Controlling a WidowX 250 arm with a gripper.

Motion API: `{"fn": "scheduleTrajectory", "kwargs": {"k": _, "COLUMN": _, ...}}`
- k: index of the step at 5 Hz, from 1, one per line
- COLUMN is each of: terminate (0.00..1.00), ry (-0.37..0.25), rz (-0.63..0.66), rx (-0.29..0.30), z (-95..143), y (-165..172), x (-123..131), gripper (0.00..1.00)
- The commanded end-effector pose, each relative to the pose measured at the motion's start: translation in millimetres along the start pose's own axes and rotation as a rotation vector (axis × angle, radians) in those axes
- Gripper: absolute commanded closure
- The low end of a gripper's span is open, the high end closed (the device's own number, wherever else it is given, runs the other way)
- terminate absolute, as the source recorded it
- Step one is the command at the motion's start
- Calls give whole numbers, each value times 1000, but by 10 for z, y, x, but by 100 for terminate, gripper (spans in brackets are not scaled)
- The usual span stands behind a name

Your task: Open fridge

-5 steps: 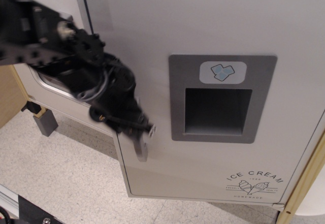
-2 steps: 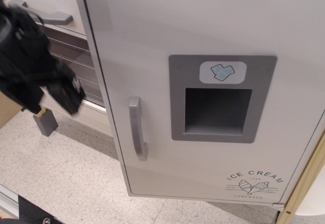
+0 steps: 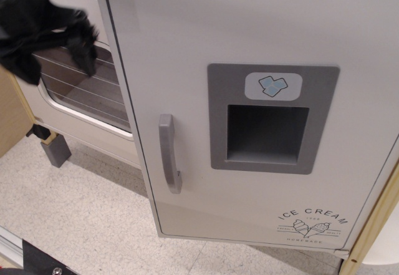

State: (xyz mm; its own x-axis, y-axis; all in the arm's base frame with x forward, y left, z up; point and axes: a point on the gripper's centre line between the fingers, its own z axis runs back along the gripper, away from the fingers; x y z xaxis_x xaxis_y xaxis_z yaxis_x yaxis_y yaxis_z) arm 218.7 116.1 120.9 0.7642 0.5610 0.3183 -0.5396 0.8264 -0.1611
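The fridge [image 3: 187, 50] is a large white toy door that fills most of the view. It has a vertical grey handle [image 3: 168, 153] near its left edge, a grey dispenser recess [image 3: 268, 135], a blue ice-cube badge [image 3: 273, 86] and an "ICE CREAM" logo [image 3: 312, 222] at the lower right. My gripper [image 3: 78, 47] is a blurred black shape at the top left, in front of the windowed door. It is well apart from the handle, up and to its left, and holds nothing that I can see. The blur hides how its jaws stand.
The white windowed door [image 3: 87, 94] with wire racks is left of the fridge. A grey block [image 3: 56, 150] stands on the speckled floor [image 3: 81, 212] below it. A wooden panel [image 3: 9, 113] is at the far left and a wooden edge [image 3: 374, 225] at the lower right.
My gripper was at the fridge handle one second ago. It has pulled away to the left and then up to the top left corner. The handle is now uncovered.
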Motion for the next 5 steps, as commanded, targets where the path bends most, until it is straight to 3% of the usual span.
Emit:
{"fn": "scheduleTrajectory", "kwargs": {"k": 1, "terminate": 0, "ry": -46, "rz": 125, "rx": -9, "z": 157, "y": -209, "x": 416, "gripper": 0}}
{"fn": "scheduleTrajectory", "kwargs": {"k": 3, "terminate": 0, "ry": 90, "rz": -42, "rx": -22, "z": 105, "y": -603, "x": 63, "gripper": 0}}
{"fn": "scheduleTrajectory", "kwargs": {"k": 5, "terminate": 0, "ry": 245, "rz": -188, "rx": -47, "z": 250, "y": -770, "x": -424, "gripper": 0}}
